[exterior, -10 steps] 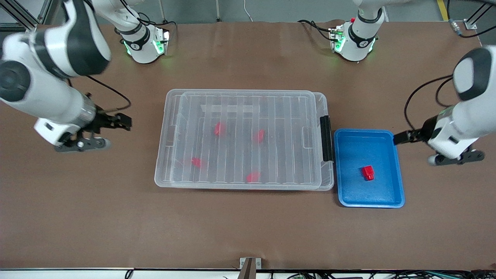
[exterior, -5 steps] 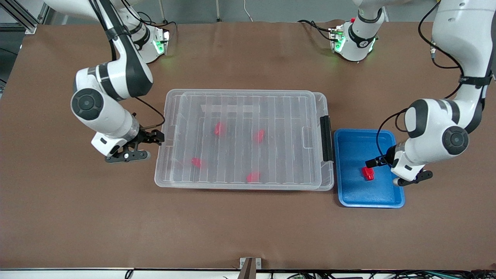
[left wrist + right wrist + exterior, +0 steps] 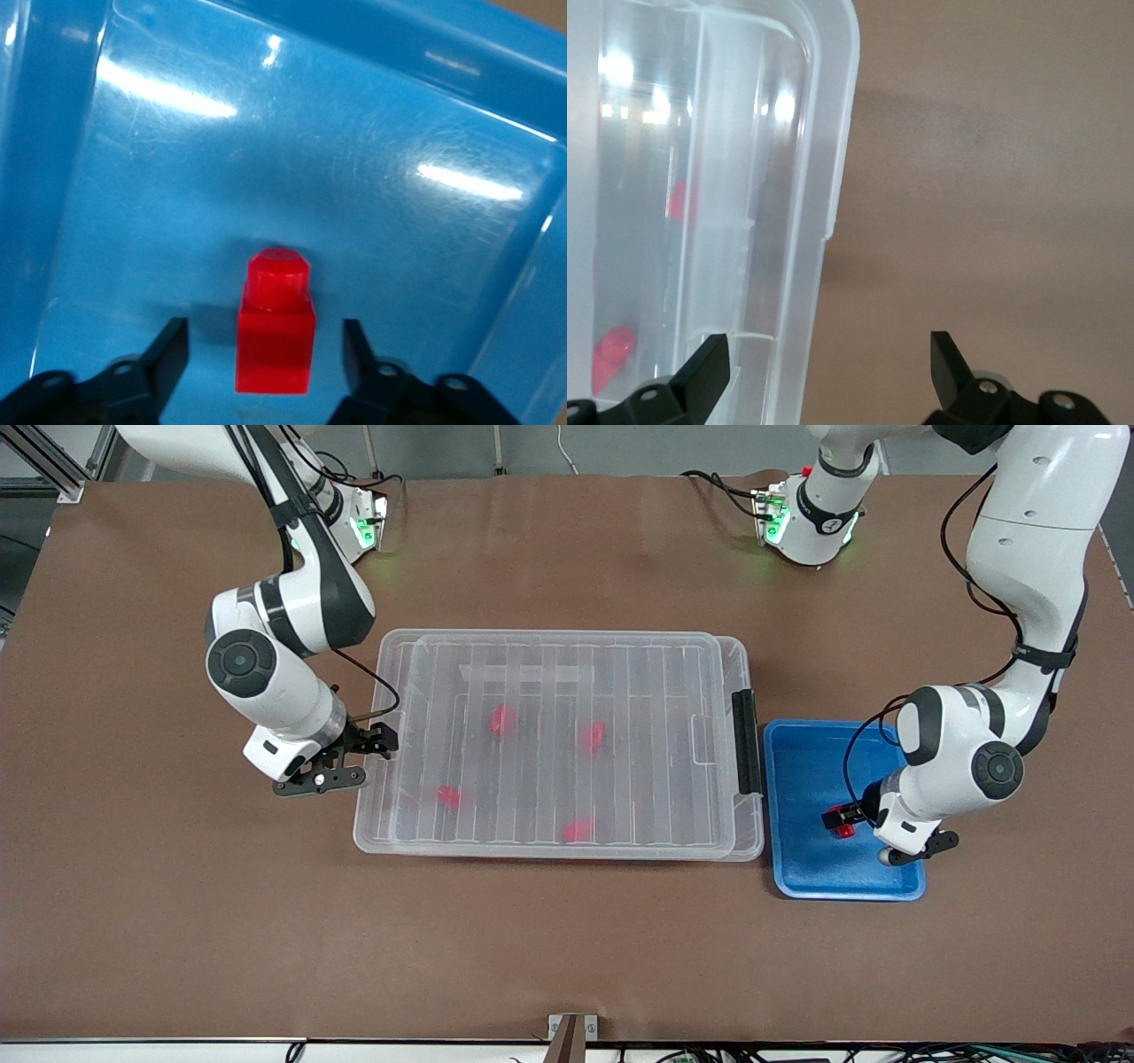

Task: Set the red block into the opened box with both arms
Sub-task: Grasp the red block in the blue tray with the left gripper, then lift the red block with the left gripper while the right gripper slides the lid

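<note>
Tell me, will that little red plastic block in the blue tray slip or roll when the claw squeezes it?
The small red plastic block looks rigid and probably light. Its flat sides, between the left gripper fingers, should grip squarely. Lying on the glossy blue plastic tray, it would likelier slide than roll.

The red block (image 3: 842,830) is small, bright red plastic, w/ a square body and a narrower round stub at one end. It lies flat on the floor of a blue tray (image 3: 802,868), approx. in the middle of it; in the left wrist view (image 3: 275,341) the stub points toward the top of the picture and black fingers (image 3: 168,354) stand on both sides, not touching it.

The box (image 3: 558,744) is a large clear rectangular bin (ribbed clear lid lying on top) w/ a black latch (image 3: 744,741) on the short end next to the tray. Four more red blocks (image 3: 503,720) show through the lid, well apart.
</note>
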